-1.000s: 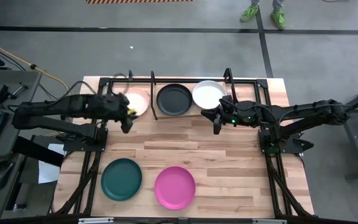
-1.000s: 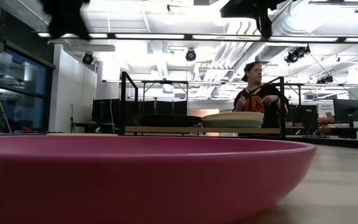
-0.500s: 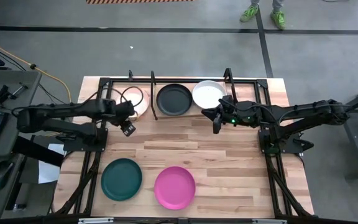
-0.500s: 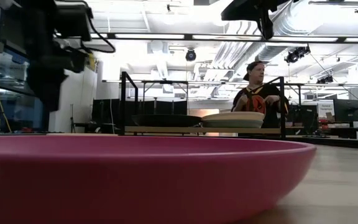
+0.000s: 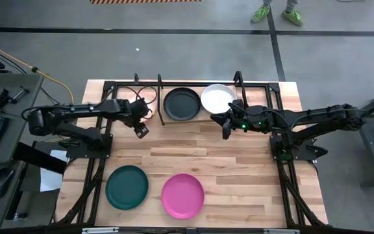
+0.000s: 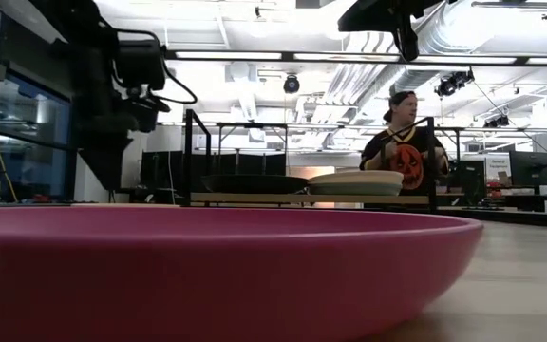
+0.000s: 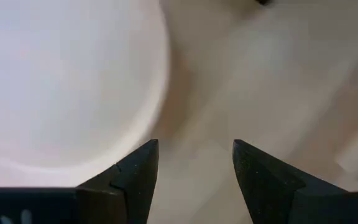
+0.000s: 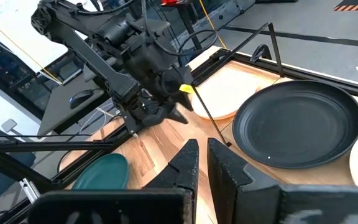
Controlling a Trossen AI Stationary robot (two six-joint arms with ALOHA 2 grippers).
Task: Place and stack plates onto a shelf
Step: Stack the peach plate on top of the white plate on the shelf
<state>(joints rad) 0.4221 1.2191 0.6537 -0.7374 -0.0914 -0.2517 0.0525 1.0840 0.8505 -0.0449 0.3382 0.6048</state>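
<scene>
The pale pink plate (image 5: 150, 109) lies at the left end of the shelf (image 5: 258, 84), partly under my left arm. The black plate (image 5: 182, 104) and the white plate (image 5: 217, 99) rest on the shelf board beside it. The dark teal plate (image 5: 127, 187) and the magenta plate (image 5: 182, 195) lie flat on the tabletop near its near edge. No light blue plate shows. My left gripper (image 5: 139, 129) is open, just off the pink plate's (image 7: 67, 81) near rim, its fingers over bare wood. My right gripper (image 5: 226, 130) hangs shut in front of the white plate.
Upright black posts (image 5: 160, 84) stand on either side of the black and white plates on the shelf, and wire rails run along its far side. Bare tabletop (image 5: 193, 153) lies between the shelf and the two near plates. A person (image 6: 405, 152) stands beyond the table's far side.
My left arm has come down and swung its wrist in over the pink plate, so the plate is now largely covered from above. Its gripper has shifted slightly toward the table's right. My right arm and all plates have kept still.
</scene>
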